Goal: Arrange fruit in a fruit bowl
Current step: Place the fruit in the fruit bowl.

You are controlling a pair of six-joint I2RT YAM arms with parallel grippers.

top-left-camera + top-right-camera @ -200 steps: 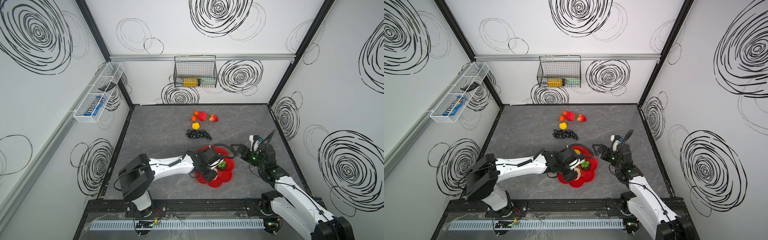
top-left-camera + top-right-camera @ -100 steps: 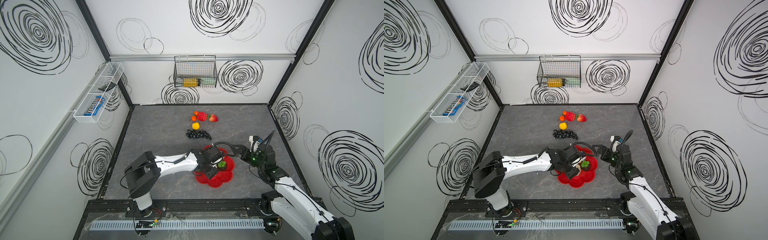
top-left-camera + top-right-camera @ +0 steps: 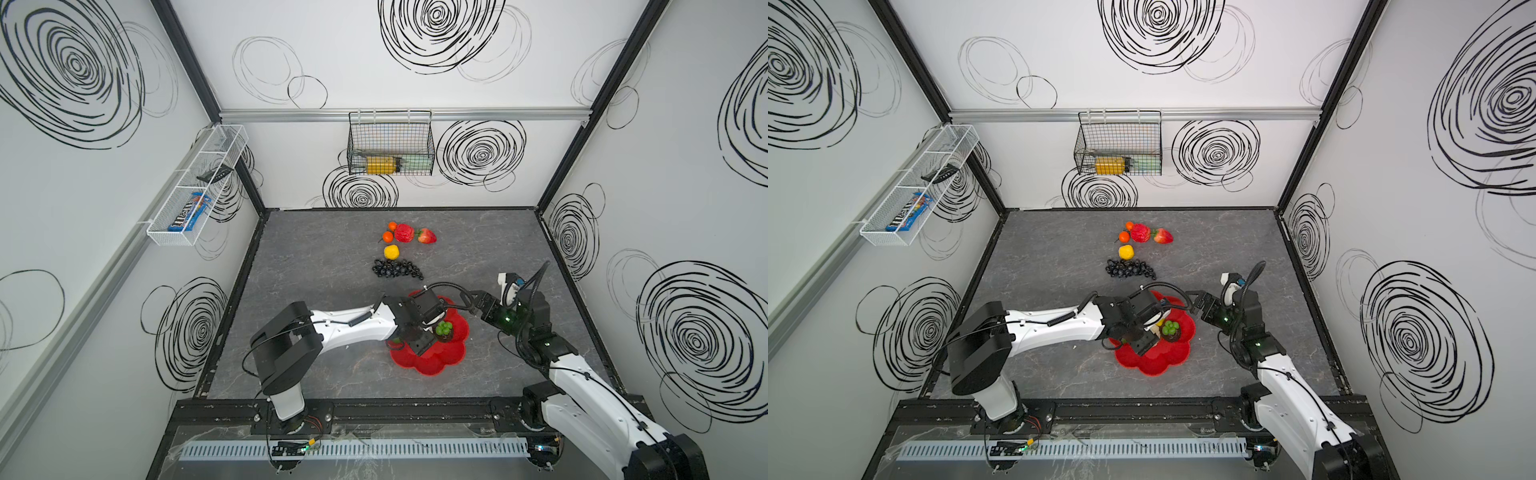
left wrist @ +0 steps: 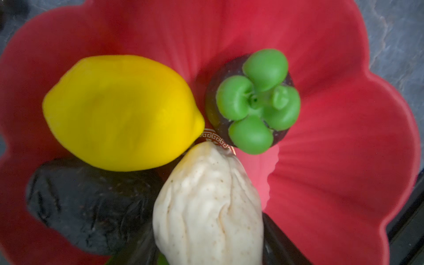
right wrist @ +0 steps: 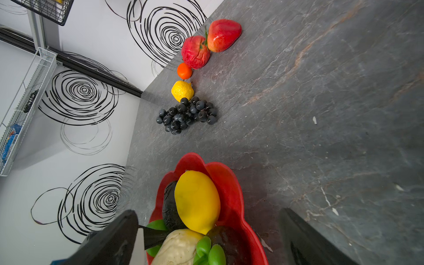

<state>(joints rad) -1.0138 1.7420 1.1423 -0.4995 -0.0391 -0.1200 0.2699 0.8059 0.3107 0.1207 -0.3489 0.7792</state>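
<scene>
Currently bowl (image 3: 436,361) holds lemon (image 4: 121,112), avocado (image 4: 87,206), beige piece (image 4: 206,206) and green-capped dark fruit (image 4: 257,101); grapes (image 3: 397,269) lie on table (image 3: 332,270) beyond. Jaws of left gripper (image 3: 430,332) flank beige piece, clamped or not cannot tell; right gripper (image 3: 473,305) gapes wide near rim, empty.

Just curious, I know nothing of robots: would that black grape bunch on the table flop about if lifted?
The black grape bunch looks like many small balls loosely clustered, so it would likely sag rather than lift stiffly. Its glossy round beads might slip from a pinch. Spread flat, it seems unlikely to roll if nudged.
</scene>
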